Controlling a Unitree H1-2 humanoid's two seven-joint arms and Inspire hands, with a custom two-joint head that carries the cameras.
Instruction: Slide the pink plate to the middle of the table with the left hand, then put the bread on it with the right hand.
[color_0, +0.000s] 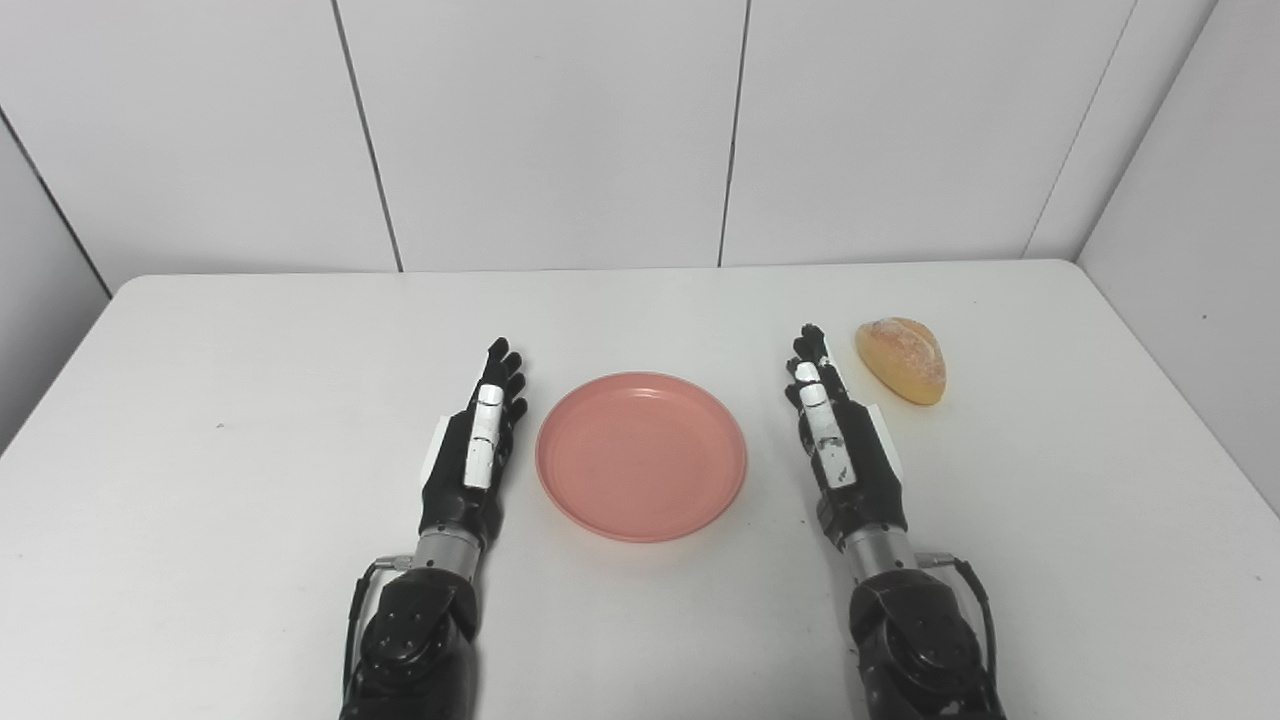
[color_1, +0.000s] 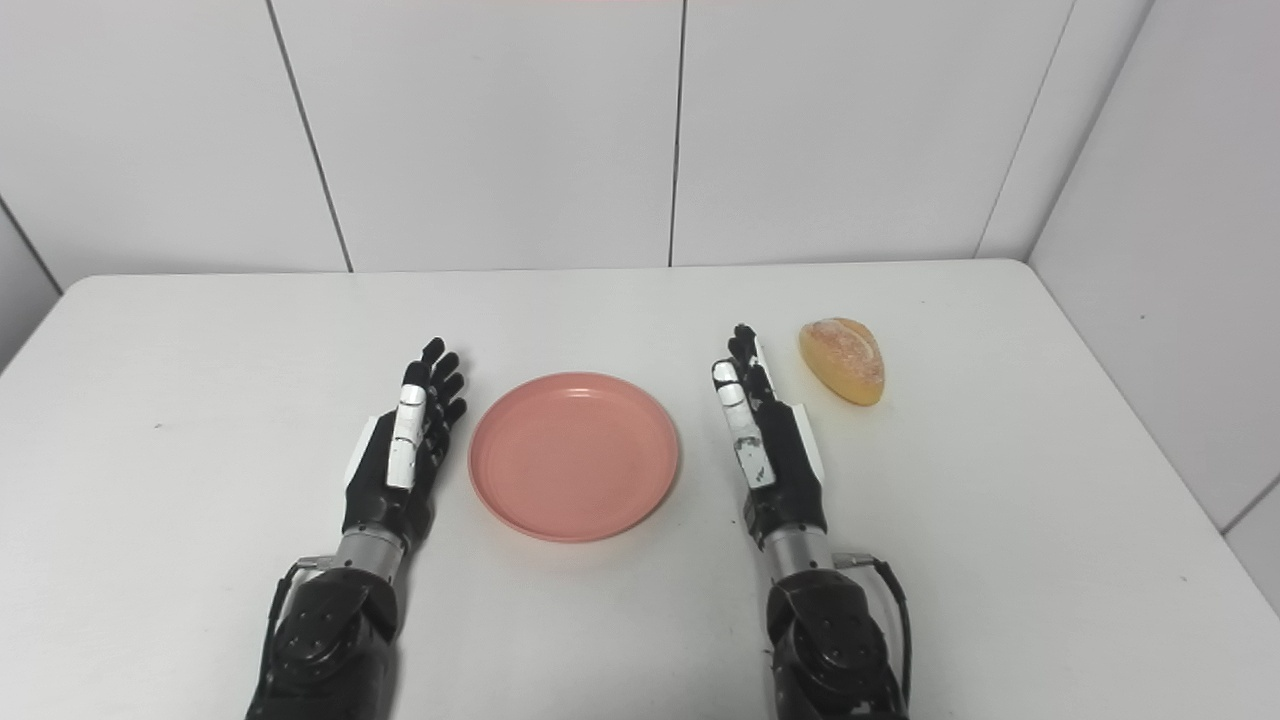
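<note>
A round pink plate (color_0: 641, 455) lies flat near the middle of the white table (color_0: 250, 400), with nothing on it. A golden bread roll (color_0: 902, 359) rests on the table to the right, a little farther back than the plate. My left hand (color_0: 476, 447) is just left of the plate, open, fingers stretched forward, holding nothing and apart from the rim. My right hand (color_0: 838, 437) is right of the plate, also open and empty. Its fingertips reach level with the bread, which lies a short way to their right, untouched.
White wall panels (color_0: 560, 130) rise behind the table's far edge. A side wall (color_0: 1190, 230) closes in along the right edge. Bare tabletop stretches to the left of my left hand and along the front.
</note>
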